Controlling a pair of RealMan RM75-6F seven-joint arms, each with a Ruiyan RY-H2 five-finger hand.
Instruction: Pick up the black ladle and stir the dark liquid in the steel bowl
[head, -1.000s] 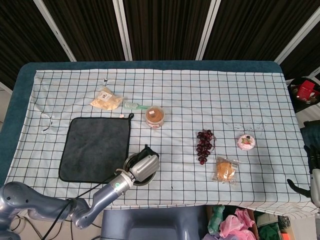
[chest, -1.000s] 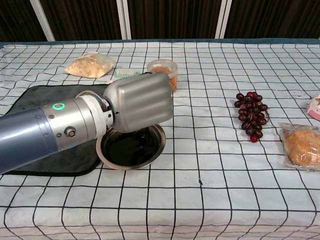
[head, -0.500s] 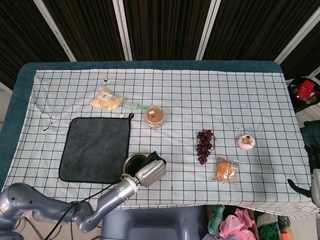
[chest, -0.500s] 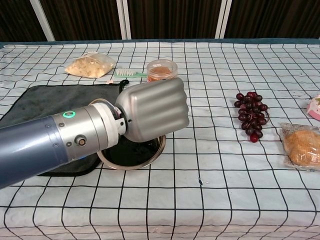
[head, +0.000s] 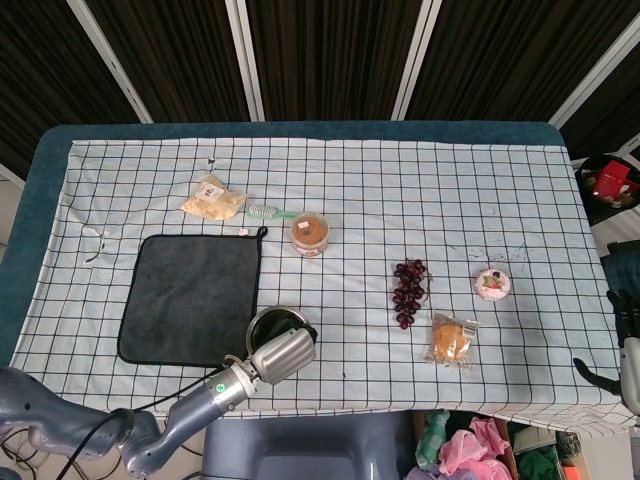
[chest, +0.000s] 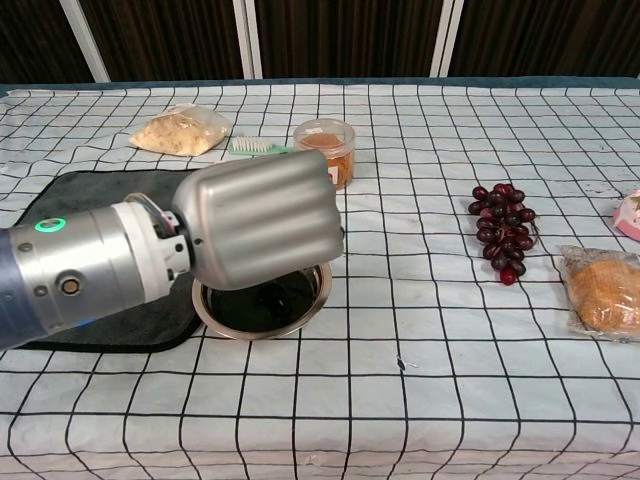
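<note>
Left hand working over the bowl

The left hand (chest: 262, 220) hangs fisted just above the bowl (chest: 312, 297) of dark liquid (chest: 262, 303), presumably to stir; the ladle isn't visible, so I cannot tell whether it is clamped inside. The right hand (head: 628, 345) idles at the surface's edge, its state unclear.
</note>
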